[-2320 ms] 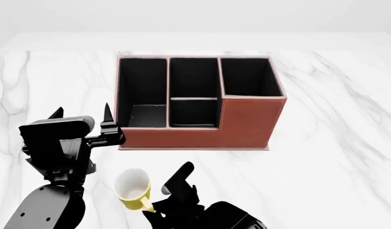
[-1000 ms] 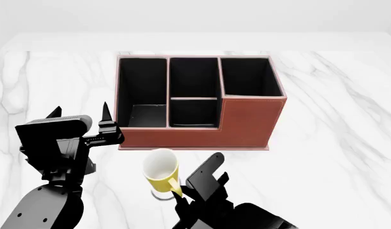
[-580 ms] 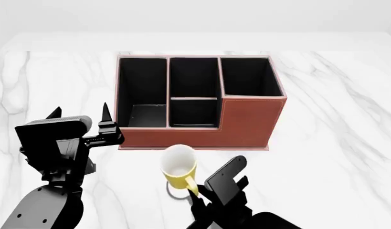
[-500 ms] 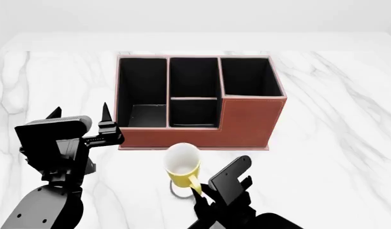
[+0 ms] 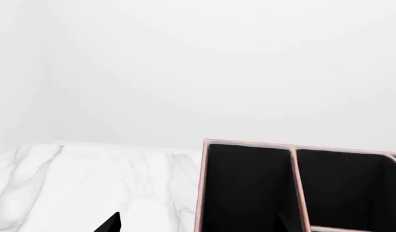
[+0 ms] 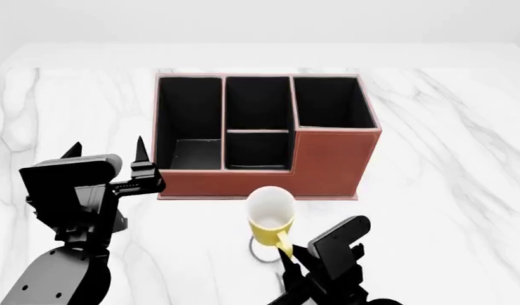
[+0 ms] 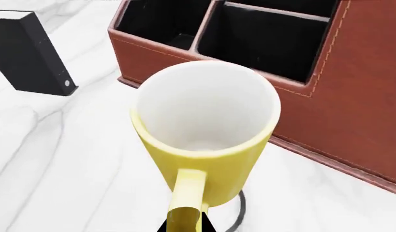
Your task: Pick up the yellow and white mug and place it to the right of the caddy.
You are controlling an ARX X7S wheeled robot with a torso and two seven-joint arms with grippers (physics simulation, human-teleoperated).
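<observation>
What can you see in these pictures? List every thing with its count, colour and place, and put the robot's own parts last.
yellow and white mug: one, yellow outside and white inside, upright, lifted above the table in front of the caddy, its handle in the right gripper.
caddy: one, reddish-brown with black lining, at the middle of the table, behind the mug.
black block: one, black, standing on the table beside the caddy, seen only in the right wrist view.
table: one, white marble with grey veins, under everything.
left gripper: one, black, open and holding nothing, near the caddy's left front corner.
right gripper: one, black, shut on the mug's handle, at the near edge of the head view.
</observation>
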